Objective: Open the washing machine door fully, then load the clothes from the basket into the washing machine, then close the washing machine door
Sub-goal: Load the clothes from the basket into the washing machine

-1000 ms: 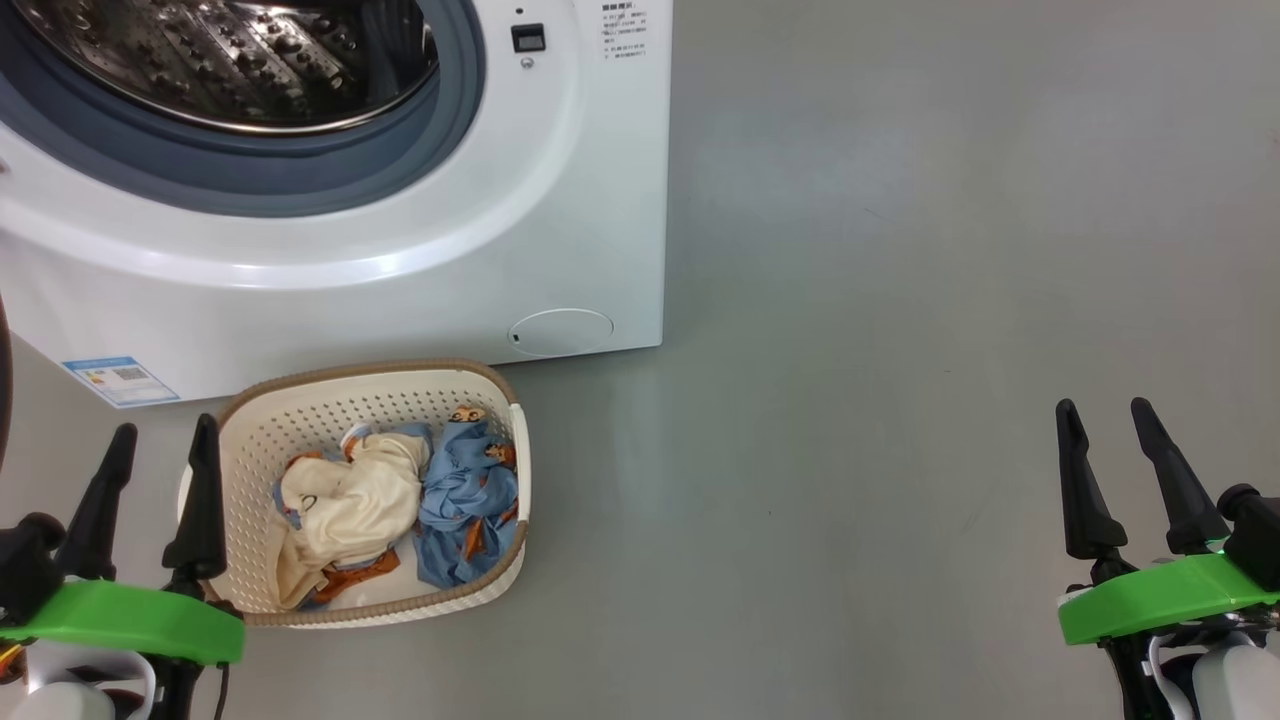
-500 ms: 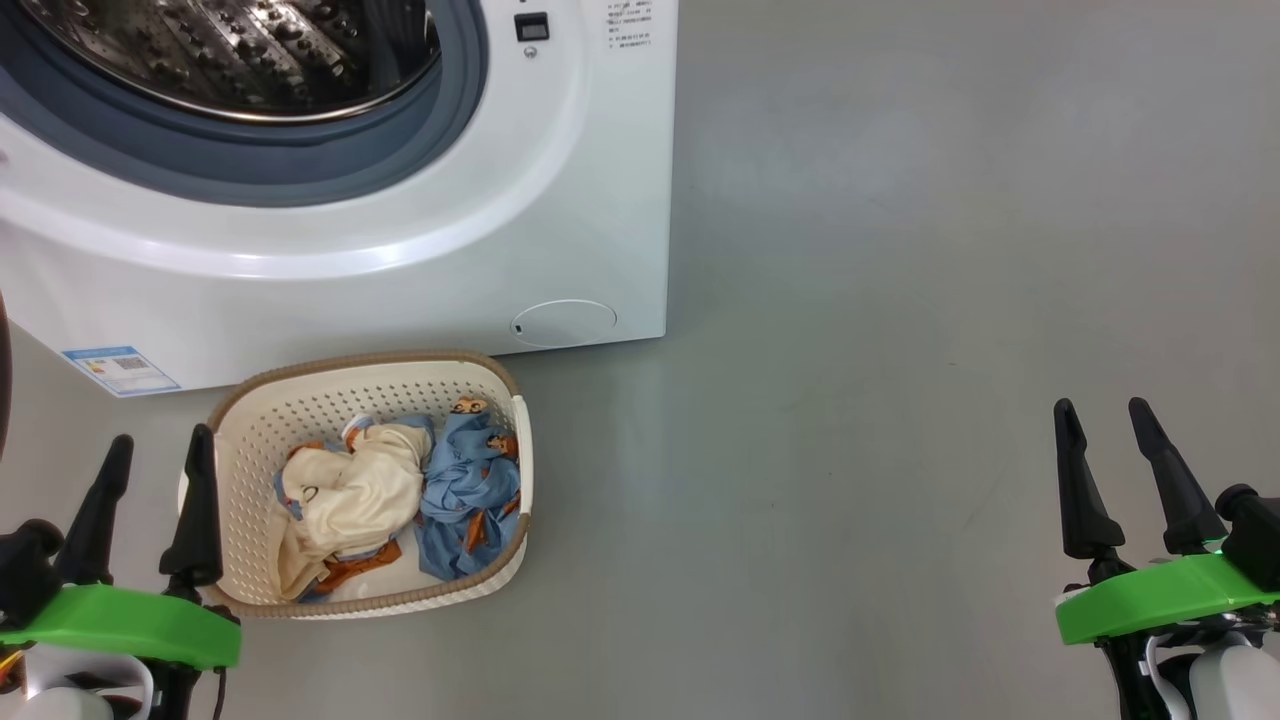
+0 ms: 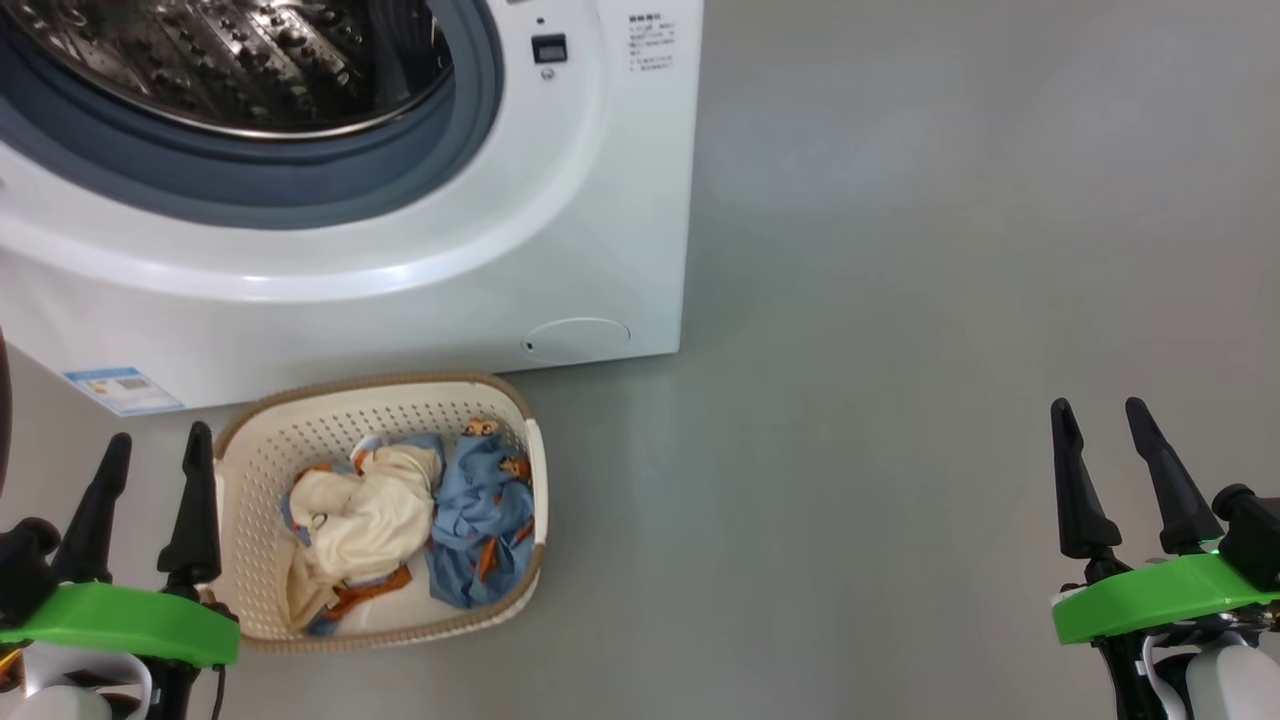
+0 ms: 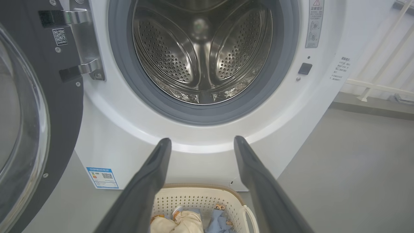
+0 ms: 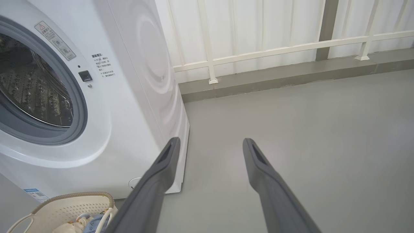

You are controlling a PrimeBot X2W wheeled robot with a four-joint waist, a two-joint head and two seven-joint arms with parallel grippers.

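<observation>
A: Door?
B: Large round washing machine door [image 4: 66, 110], glossy black rim, bulging clear glass centre. It stands swung wide on its steel hinge [image 4: 84, 42], left of the opening in the left wrist view.
A: Machine?
B: Big white boxy front-loading washing machine [image 3: 600, 200]. Perforated steel drum [image 4: 202, 48] ringed by a grey gasket [image 4: 118, 64]. Small blue label [image 3: 122, 388] and round white flap [image 3: 578, 338] low on the front.
A: Clothes?
B: Both lie in the small cream perforated plastic basket [image 3: 262, 455], brown rim, on the grey floor [image 3: 900, 300] just before the machine. Crumpled cream garment [image 3: 365, 515], orange trim, touches the light blue garment [image 3: 480, 505], orange patches.
A: Grippers?
B: Dark-fingered left gripper [image 3: 159, 435] sits at the basket's edge, fingers spread wide, holding nothing. Matching right gripper [image 3: 1097, 405] is well apart over floor, equally spread, empty.
</observation>
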